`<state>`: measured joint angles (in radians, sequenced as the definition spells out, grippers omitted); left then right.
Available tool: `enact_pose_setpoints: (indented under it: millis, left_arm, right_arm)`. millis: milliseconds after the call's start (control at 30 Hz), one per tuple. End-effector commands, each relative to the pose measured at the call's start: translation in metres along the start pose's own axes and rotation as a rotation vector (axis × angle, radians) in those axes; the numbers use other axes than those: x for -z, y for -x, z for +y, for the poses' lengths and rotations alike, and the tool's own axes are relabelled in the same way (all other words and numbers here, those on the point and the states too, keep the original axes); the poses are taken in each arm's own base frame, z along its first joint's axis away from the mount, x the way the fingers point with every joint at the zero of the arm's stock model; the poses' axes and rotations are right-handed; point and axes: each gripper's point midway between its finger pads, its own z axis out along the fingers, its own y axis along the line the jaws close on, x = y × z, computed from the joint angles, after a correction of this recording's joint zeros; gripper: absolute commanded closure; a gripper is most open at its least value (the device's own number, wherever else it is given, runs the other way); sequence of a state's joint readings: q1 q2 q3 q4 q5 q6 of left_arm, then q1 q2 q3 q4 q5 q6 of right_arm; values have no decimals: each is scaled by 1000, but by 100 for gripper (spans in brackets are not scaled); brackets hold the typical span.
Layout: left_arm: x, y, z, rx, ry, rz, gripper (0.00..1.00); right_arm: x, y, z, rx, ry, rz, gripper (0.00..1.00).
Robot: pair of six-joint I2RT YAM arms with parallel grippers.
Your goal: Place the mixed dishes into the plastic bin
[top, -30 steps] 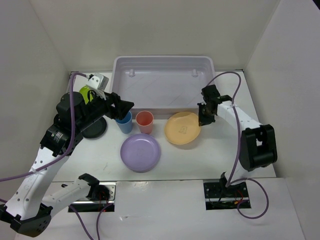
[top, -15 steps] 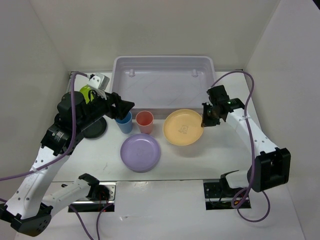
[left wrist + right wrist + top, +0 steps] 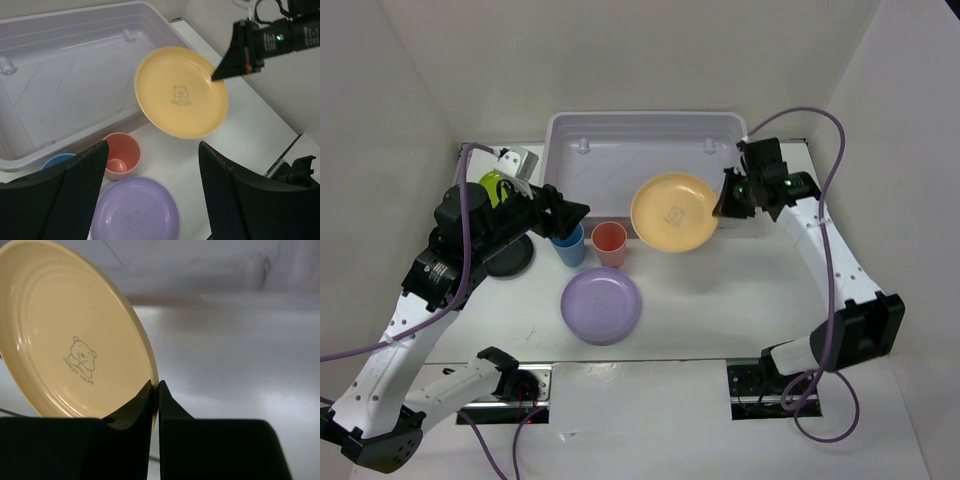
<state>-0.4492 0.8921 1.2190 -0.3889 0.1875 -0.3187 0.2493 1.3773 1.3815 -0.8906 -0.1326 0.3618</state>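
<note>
My right gripper (image 3: pixel 723 205) is shut on the rim of the orange-yellow plate (image 3: pixel 673 212) and holds it tilted in the air over the front rim of the plastic bin (image 3: pixel 645 118). In the right wrist view the fingers pinch the plate's edge (image 3: pixel 156 387). My left gripper (image 3: pixel 570 212) is open and empty above the blue cup (image 3: pixel 568 246). The coral-pink cup (image 3: pixel 609 242) stands beside it, and the lavender plate (image 3: pixel 601 305) lies nearer. The black dish (image 3: pixel 510 256) and lime-green plate (image 3: pixel 495 186) are at the left, partly hidden by the left arm.
A small white and grey camera is mounted on the left arm's wrist. White enclosure walls close in at the left, back and right. The right arm's purple cable (image 3: pixel 820 120) loops above the bin's right corner.
My right gripper has lifted the orange-yellow plate off the table and carried it back and left to the bin's front rim. The left arm has not moved.
</note>
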Motion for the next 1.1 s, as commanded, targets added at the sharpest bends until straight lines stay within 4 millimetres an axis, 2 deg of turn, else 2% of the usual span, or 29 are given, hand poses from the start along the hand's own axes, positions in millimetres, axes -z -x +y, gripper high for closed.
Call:
enact_pose_setpoints:
  millis: [0, 33, 67, 100, 133, 167, 233, 267, 333, 367, 400, 433, 500, 533, 600, 667, 767, 833, 867, 900, 933, 967, 1067]
  left_arm:
    - [3, 8, 1, -8, 10, -36, 21]
    - [4, 8, 1, -20, 11, -31, 21]
    - [4, 7, 4, -19, 27, -26, 21]
    - [6, 9, 7, -31, 44, -26, 21]
    - [8, 13, 6, -33, 42, -35, 21]
    - [5, 11, 9, -41, 56, -29, 21]
    - [5, 9, 12, -39, 69, -21, 21]
    - [5, 11, 11, -40, 67, -30, 21]
    - [5, 11, 11, -30, 67, -30, 21]
    - [5, 11, 11, -30, 67, -30, 21]
    - [5, 11, 10, -20, 67, -31, 21]
    - [2, 9, 12, -18, 69, -20, 21]
    - [2, 9, 12, -18, 69, -20, 21]
    - [2, 9, 13, -18, 80, -23, 21]
    - [2, 9, 13, -18, 80, -23, 21]
    - [2, 9, 13, -18, 80, -23, 21]
    - [3, 14, 16, -19, 95, -36, 21]
    - [3, 14, 16, -19, 95, -36, 21]
    - [4, 12, 17, -17, 98, -27, 21]
    - [4, 12, 17, -17, 98, -27, 21]
    - [4, 12, 19, -26, 107, -29, 21]
    - [5, 14, 18, -26, 107, -29, 21]
    - [6, 12, 21, -34, 121, -21, 21]
  right_arm:
    - [-22, 69, 41, -45, 134, -163, 100]
    - [-32, 76, 40, -46, 123, -172, 100]
    - [-55, 84, 41, -60, 121, -166, 100]
    - [-69, 84, 39, -61, 117, -157, 100]
    - [-78, 95, 35, -81, 113, -172, 100]
    - [-105, 91, 21, -99, 84, -135, 100]
    - [-123, 111, 19, -103, 91, -172, 100]
    - [-148, 109, 4, -134, 64, -143, 100]
    - [-164, 124, -5, -147, 67, -159, 100]
    - [-182, 118, -15, -161, 47, -128, 100]
    - [-187, 124, -25, -174, 37, -138, 100]
    - [-190, 131, -23, -181, 42, -148, 100]
    - [-199, 141, -38, -199, 18, -161, 100]
    - [-201, 143, -38, -199, 19, -164, 100]
    - [-207, 153, -55, -217, -18, -180, 100]
    - [-212, 153, -62, -222, -53, -176, 100]
    - [-215, 168, -70, -228, -80, -213, 100]
    - [-225, 164, -77, -243, -111, -196, 100]
    - [-224, 176, -85, -250, -137, -223, 100]
    - [-227, 176, -89, -263, -155, -223, 100]
    - [-238, 169, -96, -268, -181, -198, 100]
    - [-238, 175, -97, -268, -191, -213, 100]
    - [-247, 175, -109, -291, -244, -227, 100]
